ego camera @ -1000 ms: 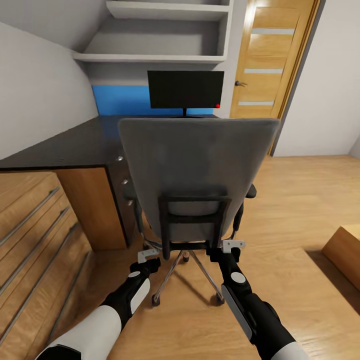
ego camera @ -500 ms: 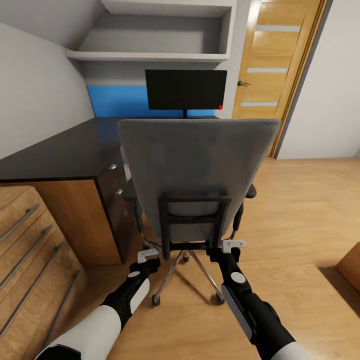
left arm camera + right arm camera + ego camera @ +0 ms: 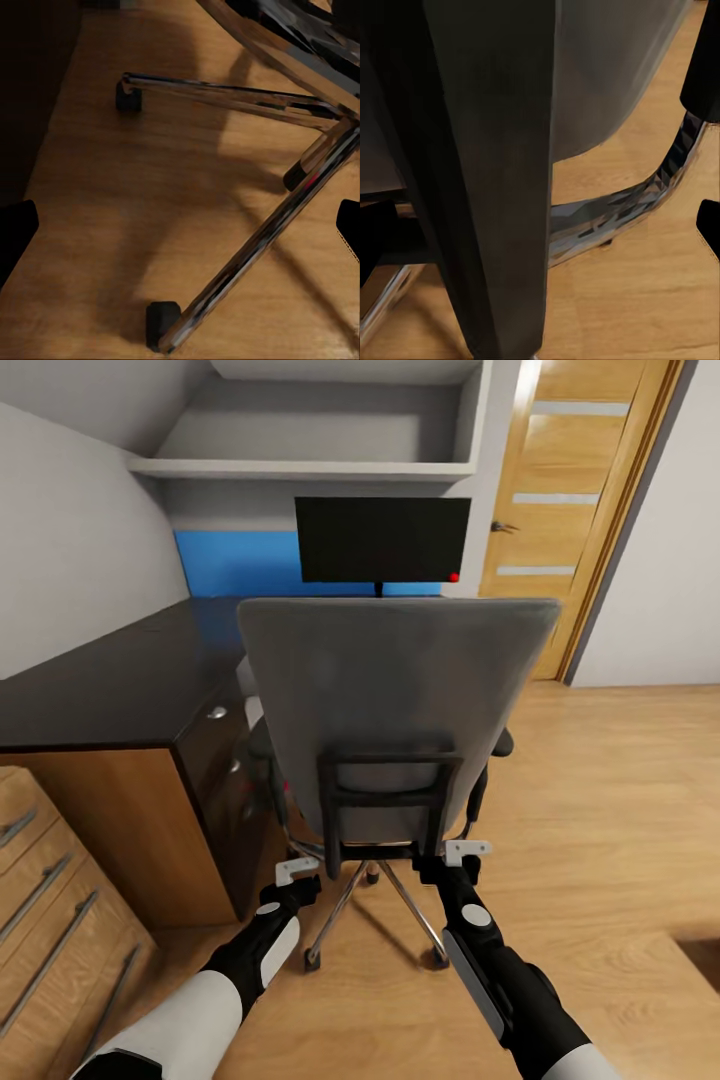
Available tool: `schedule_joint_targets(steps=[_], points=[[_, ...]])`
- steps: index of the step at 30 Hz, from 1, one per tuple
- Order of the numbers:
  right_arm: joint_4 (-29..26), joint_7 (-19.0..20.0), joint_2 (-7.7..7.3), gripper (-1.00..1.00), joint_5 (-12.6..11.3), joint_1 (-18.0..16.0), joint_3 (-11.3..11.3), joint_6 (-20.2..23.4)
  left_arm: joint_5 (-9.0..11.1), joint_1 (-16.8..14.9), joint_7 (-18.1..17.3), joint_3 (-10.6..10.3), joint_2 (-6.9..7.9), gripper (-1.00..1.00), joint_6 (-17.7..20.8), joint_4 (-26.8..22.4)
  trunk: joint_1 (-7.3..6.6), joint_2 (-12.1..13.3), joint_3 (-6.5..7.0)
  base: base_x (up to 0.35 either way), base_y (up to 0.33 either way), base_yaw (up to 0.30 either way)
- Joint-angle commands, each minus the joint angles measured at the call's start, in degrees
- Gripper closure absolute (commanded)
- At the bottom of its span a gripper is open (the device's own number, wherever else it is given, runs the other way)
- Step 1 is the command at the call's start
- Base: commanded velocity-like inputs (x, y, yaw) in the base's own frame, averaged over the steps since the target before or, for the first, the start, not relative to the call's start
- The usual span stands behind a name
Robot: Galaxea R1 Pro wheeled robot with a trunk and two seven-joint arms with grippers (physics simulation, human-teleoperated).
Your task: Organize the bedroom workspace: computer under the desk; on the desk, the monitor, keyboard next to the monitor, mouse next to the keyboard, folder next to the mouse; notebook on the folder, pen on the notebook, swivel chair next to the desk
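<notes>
i'm in the attic bedroom with pale grey sloped walls, a light wood floor [image 3: 620,780] and a wooden door [image 3: 570,510] ahead on the right. from the head view, the glossy black-topped desk [image 3: 120,680] runs along my left with its dark drawer unit [image 3: 222,760], no drawer open that i can see, and the wide black flat monitor [image 3: 382,540] stands on it. the grey padded swivel chair [image 3: 395,700] sits with its back to me, just beside the desk's drawer end. my left gripper [image 3: 296,872] and right gripper [image 3: 466,854] sit low behind the chair's black back bracket; i cannot tell from here whether either one grips it. in the left wrist view, the chrome five-star base [image 3: 255,150] and its casters lie below, and the dark fingertips at the frame's edges stand wide apart, holding nothing. in the right wrist view, the black bracket upright [image 3: 495,172] stands close between spread fingers; contact is unclear. i judge the step is positioning the chair beside the desk; next needs a steady, straight push.
</notes>
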Motion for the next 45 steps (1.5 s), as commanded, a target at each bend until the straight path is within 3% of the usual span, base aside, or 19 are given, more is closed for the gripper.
schedule_joint_targets(steps=[1,45], points=[[-0.15,-0.32,-0.03,-1.0,0.07,-0.04,0.13,0.21,0.44,-0.02,0.48,-0.48,0.05,-1.0,0.15,-0.07,0.02,-0.02,-0.04,0.33,0.0,0.016],[-0.15,-0.3,-0.13,-1.0,0.13,0.82,0.08,0.21,0.42,-0.02,0.48,-0.52,0.06,-1.0,0.12,-0.07,0.02,-0.02,-0.04,0.33,0.0,0.001]])
